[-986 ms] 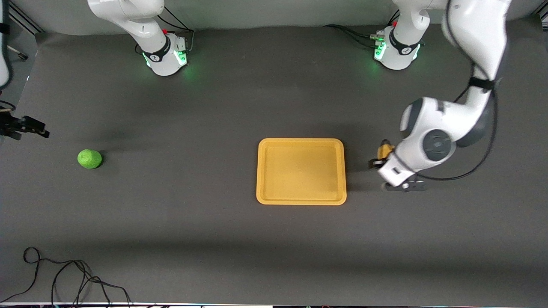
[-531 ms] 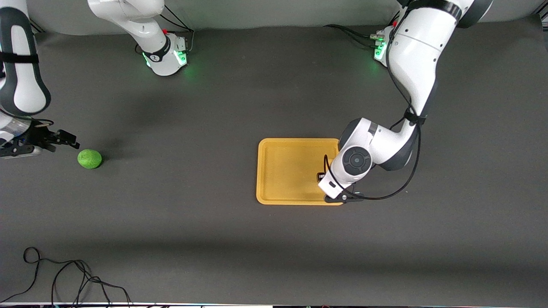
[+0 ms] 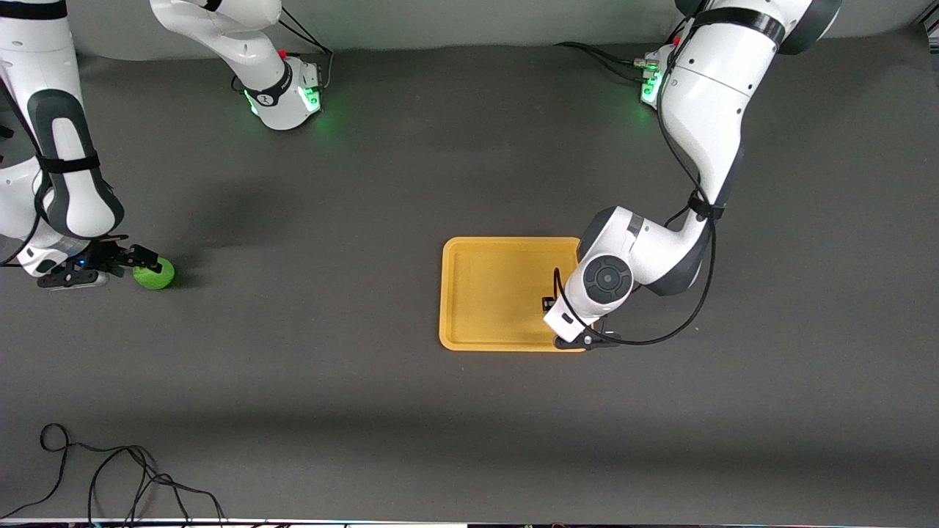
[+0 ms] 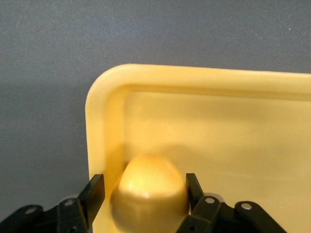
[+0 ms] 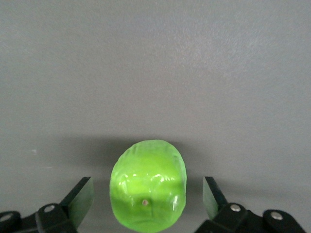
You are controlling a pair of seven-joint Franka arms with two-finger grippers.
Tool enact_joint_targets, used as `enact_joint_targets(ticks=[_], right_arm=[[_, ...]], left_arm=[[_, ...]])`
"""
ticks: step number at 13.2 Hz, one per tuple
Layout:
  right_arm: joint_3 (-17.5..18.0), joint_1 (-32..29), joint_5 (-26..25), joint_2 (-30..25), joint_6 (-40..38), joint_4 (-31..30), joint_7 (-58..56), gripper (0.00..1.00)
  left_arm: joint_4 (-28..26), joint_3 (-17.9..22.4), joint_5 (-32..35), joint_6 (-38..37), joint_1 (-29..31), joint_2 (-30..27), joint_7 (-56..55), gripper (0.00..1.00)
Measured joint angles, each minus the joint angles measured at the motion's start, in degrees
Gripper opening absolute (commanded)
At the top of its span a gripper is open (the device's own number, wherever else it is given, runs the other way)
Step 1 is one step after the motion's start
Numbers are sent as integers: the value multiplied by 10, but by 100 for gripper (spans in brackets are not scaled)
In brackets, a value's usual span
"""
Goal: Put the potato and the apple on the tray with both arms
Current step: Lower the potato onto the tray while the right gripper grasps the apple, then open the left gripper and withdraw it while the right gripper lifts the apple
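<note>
In the front view, the flat rectangular yellow-orange tray lies on the dark table. The left hand is over the tray's corner toward the left arm's end. The round green apple lies on the table toward the right arm's end, with the right hand at it.

In the left wrist view, the left hand opens around the smooth lumpy potato just over the tray, beside its raised rim.

In the right wrist view, the right hand is spread around the shiny apple, its fingers apart from it.
</note>
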Motion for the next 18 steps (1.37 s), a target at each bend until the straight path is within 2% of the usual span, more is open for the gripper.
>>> enact_joint_targets(ticks=[1,2,3,4,5,8,11,13,15,18], right_arm=[[0,0,1,7,2,0,0,100],[0,0,1,14,9,0,0,92],[0,1,1,19,16,0,0,58],[1,1,1,23,20,1,0,43],[5,1,1,25,21,2,0,38],[11,18,2,23,12,29,0,32],[-13,68,-16,0,-81,101,3,31],[-28,75,-67,-21,-180,163,31,31],[-31,75,-133,-37,-322,257,83,31],[-31,96,-163,-53,-490,392,131,31]], left_arm=[[3,0,0,0,0,0,0,88],[6,0,0,0,0,-1,0,89],[11,0,0,0,0,-2,0,91],[14,1,0,-1,0,-4,0,99],[17,2,0,-6,0,-9,0,99],[24,12,1,-69,6,-53,4,99],[27,18,5,-174,53,-127,72,99],[27,19,5,-232,103,-169,150,100],[27,20,5,-258,152,-202,214,100],[26,21,5,-283,211,-248,293,100]])
